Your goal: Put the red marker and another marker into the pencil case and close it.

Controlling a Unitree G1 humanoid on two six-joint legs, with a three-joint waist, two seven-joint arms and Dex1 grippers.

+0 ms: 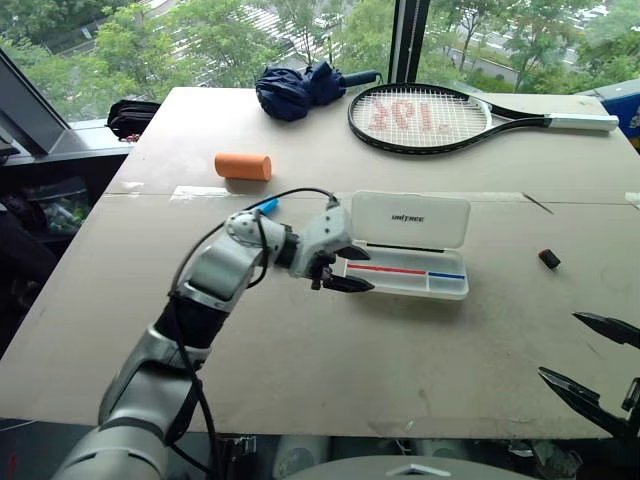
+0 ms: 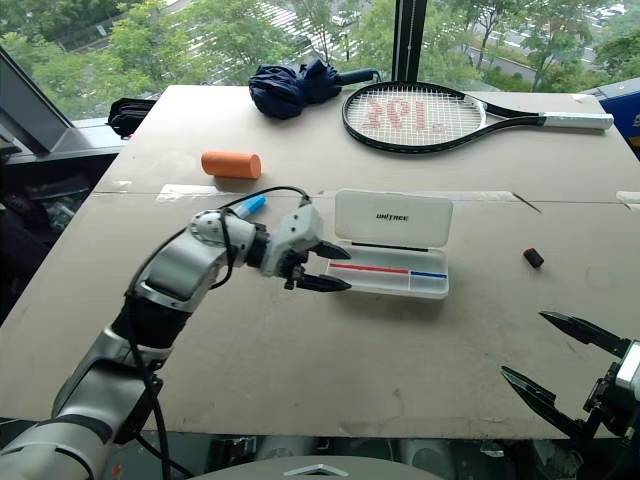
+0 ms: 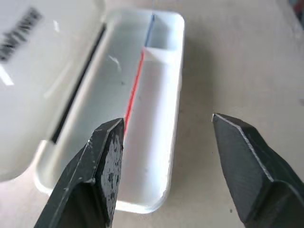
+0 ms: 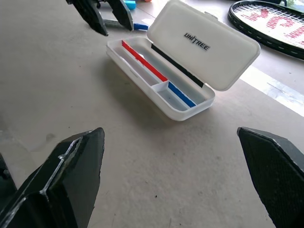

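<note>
The pencil case [image 1: 410, 222] lies open mid-table, its white lid tilted up at the back and its tray [image 4: 142, 76] toward me. A thin red strip [image 4: 142, 59] and a short blue one [image 4: 181, 95] run lengthwise in the tray; I cannot tell whether the red one is the red marker. A blue marker [image 1: 265, 207] lies on the table behind my left forearm. My left gripper [image 1: 355, 270] hovers open over the tray's left end, with nothing between its fingers [image 3: 107, 156]. My right gripper [image 1: 558, 345] is open and empty near the front right edge, well clear of the case.
An orange cylinder [image 1: 243, 166] lies left of the case. A tennis racket [image 1: 430, 117] and a folded dark blue umbrella [image 1: 300, 88] lie at the back. A small black piece [image 1: 549, 259] sits right of the case. Bare tabletop [image 1: 400, 360] stretches in front.
</note>
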